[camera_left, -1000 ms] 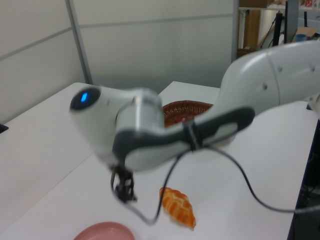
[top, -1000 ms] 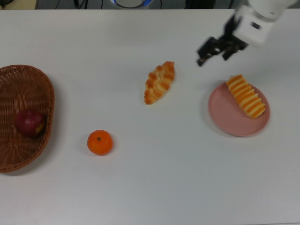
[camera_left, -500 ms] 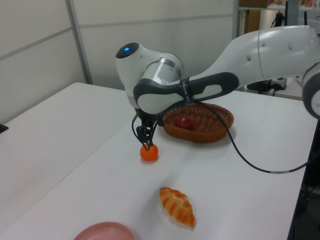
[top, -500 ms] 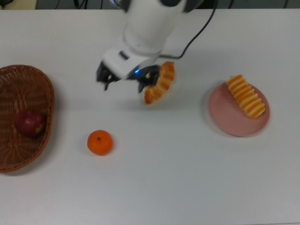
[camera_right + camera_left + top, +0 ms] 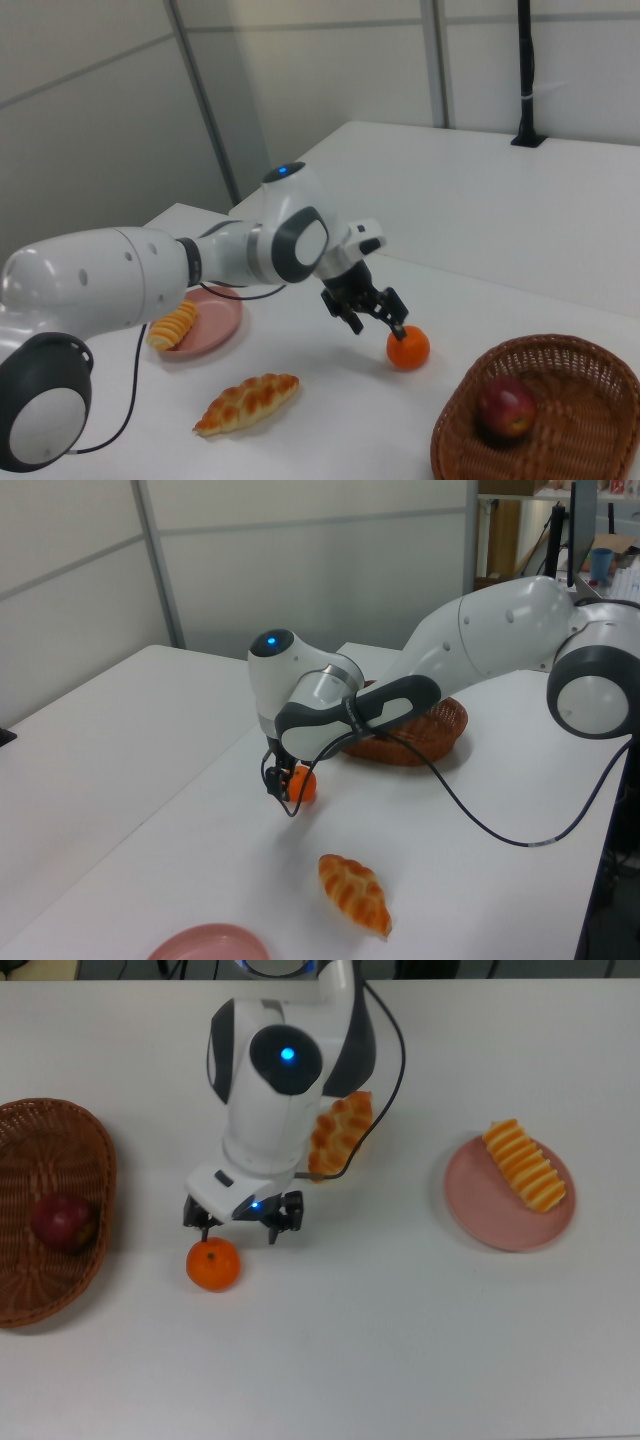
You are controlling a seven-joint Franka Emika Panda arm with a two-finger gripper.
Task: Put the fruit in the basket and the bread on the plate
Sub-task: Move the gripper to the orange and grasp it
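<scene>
In the top view, the gripper [image 5: 242, 1222] is seen left of centre with its fingers spread apart and nothing held between them, just above the mandarin [image 5: 213, 1264], which lies on the white table [image 5: 400, 1340]. In the right view one fingertip [image 5: 397, 327] appears to be at the top of the mandarin [image 5: 408, 347], but contact cannot be told. The apple [image 5: 64, 1222] is found inside the wicker basket [image 5: 98, 1160] at the left edge of the frame. The ridged roll [image 5: 525, 1165] is placed on the pink plate [image 5: 490, 1215] at the right. The twisted pastry [image 5: 342, 1135] is seen on the table near the centre, partly covered by the arm [image 5: 275, 1090].
</scene>
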